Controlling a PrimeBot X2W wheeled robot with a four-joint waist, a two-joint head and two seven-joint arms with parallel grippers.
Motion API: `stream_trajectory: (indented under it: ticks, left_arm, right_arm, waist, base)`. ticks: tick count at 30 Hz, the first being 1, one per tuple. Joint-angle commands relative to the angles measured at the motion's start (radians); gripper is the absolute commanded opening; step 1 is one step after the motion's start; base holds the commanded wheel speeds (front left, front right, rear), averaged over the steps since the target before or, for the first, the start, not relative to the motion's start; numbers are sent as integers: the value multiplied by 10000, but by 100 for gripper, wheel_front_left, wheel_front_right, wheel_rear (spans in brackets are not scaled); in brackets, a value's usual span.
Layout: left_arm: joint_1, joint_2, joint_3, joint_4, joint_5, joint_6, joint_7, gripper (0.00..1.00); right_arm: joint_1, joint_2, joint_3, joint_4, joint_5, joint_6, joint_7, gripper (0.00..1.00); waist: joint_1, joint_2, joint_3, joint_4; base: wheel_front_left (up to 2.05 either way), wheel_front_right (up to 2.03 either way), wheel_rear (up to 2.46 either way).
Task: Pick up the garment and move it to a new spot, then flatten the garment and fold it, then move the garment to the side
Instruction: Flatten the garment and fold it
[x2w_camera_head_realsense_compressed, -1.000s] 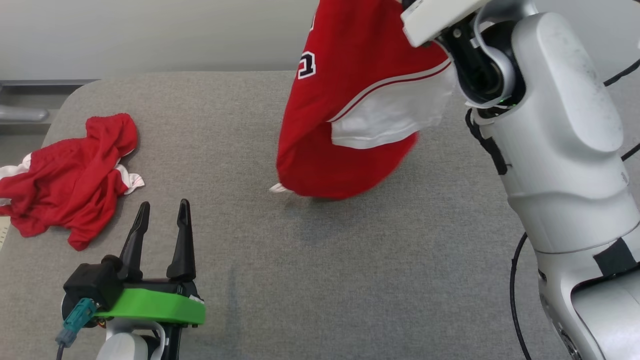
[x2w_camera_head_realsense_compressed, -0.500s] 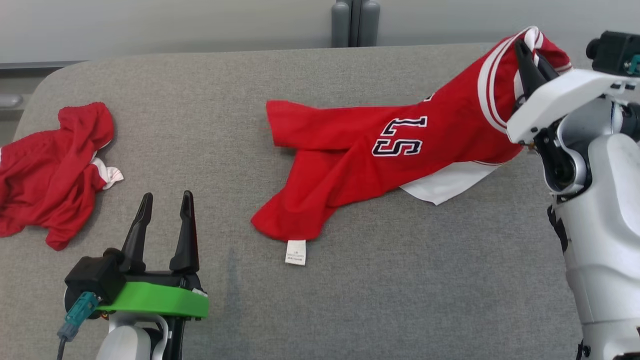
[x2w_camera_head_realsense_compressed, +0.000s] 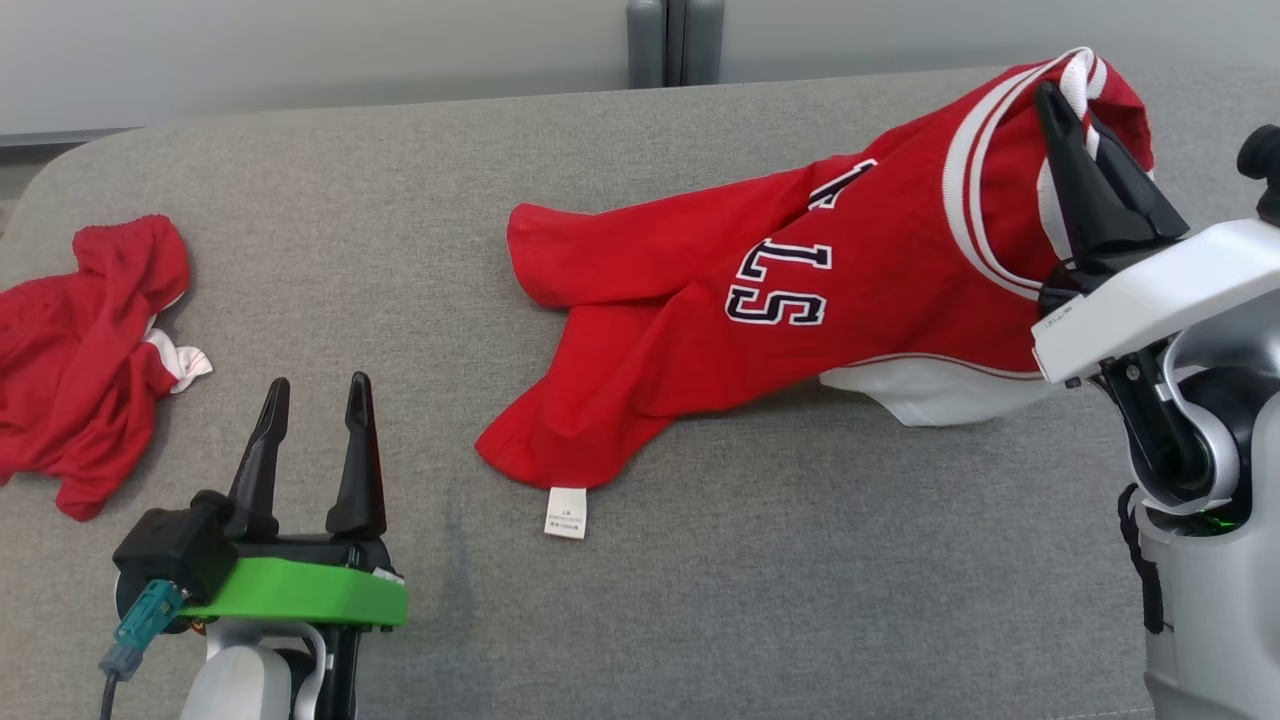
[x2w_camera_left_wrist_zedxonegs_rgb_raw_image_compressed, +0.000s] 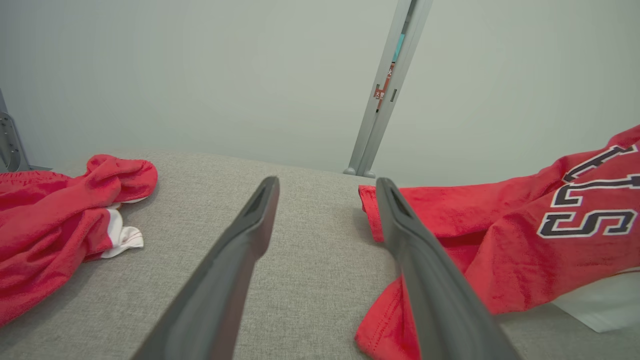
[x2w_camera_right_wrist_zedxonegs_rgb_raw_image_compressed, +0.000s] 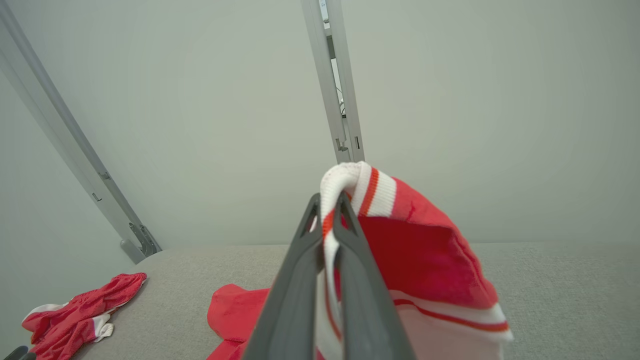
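Note:
The garment (x2w_camera_head_realsense_compressed: 760, 300) is a red jersey with white trim and white-edged dark lettering, stretched across the grey table from centre to right. My right gripper (x2w_camera_head_realsense_compressed: 1058, 100) is shut on its striped white collar band (x2w_camera_right_wrist_zedxonegs_rgb_raw_image_compressed: 345, 185), holding that end raised at the far right while the rest trails on the table. A white label (x2w_camera_head_realsense_compressed: 566, 512) hangs off the lower hem. My left gripper (x2w_camera_head_realsense_compressed: 315, 395) stands open at the lower left, off the cloth, with nothing between its fingers; in the left wrist view the garment (x2w_camera_left_wrist_zedxonegs_rgb_raw_image_compressed: 525, 235) lies right of the fingers (x2w_camera_left_wrist_zedxonegs_rgb_raw_image_compressed: 240, 250).
A second red and white garment (x2w_camera_head_realsense_compressed: 80, 360) lies crumpled at the table's left edge, also in the wrist views (x2w_camera_left_wrist_zedxonegs_rgb_raw_image_compressed: 55, 235) (x2w_camera_right_wrist_zedxonegs_rgb_raw_image_compressed: 80, 310). The grey padded table (x2w_camera_head_realsense_compressed: 800, 600) ends at a pale wall with a grey post (x2w_camera_head_realsense_compressed: 675, 40) behind it.
The garment went from hanging high in a bunch to lying stretched across the table with the collar end lowered at the right. The camera shifted a little. My left gripper stayed put.

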Motion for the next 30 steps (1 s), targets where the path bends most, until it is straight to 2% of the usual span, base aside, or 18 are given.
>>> stream_trajectory:
  ticks: [1,4,6,10,16,19,20,21,26,30]
  left_arm:
    - [-194,8,-12,-63,-27,-20,2,100]
    - [-357,23,-123,-105,-41,-20,2,100]
    - [-473,52,-214,-146,-65,-20,3,100]
    - [-773,91,-431,-216,-88,-21,3,100]
    - [-1170,63,-788,-217,-152,-21,3,100]
    - [-1306,35,-898,-223,-145,-21,3,100]
    - [-1338,28,-931,-234,-164,-21,3,100]
    - [-1360,24,-935,-236,-173,-21,3,100]
    - [-1378,-4,-811,-249,-191,-21,3,100]
    - [-1194,3,-657,-130,-133,-21,3,100]
  right_arm:
    - [128,13,-156,-131,-135,0,194,0]
    - [-121,-1,-511,292,-343,0,382,0]
    - [-541,-286,-617,931,-606,0,201,0]
    - [-1634,-779,-793,3076,-1187,0,-707,0]
    - [-3279,-1771,-286,6379,-2175,0,-2356,0]
    - [-3950,-1988,-365,7652,-2390,0,-3168,0]
    - [-4107,-1973,-385,8118,-2436,0,-3403,45]
    - [-4220,-1938,-363,8468,-2389,0,-3576,100]
    - [-4843,-1975,78,9835,-2175,-1,-4368,100]
    - [-4961,-1981,569,10467,-1818,-1,-4431,100]
  waist:
    - [0,0,122,-31]
    - [0,0,381,17]
    - [0,0,588,97]
    - [0,0,1036,392]
    - [0,0,1616,1100]
    - [0,0,1797,1428]
    - [0,0,1836,1514]
    - [0,0,1857,1576]
    - [0,0,1814,1682]
    - [0,0,1496,1533]
  base:
    - [0,0,0]
    - [0,0,0]
    - [0,0,0]
    - [0,0,0]
    - [0,0,0]
    - [0,0,0]
    - [0,0,0]
    - [0,0,0]
    - [0,0,0]
    - [0,0,0]
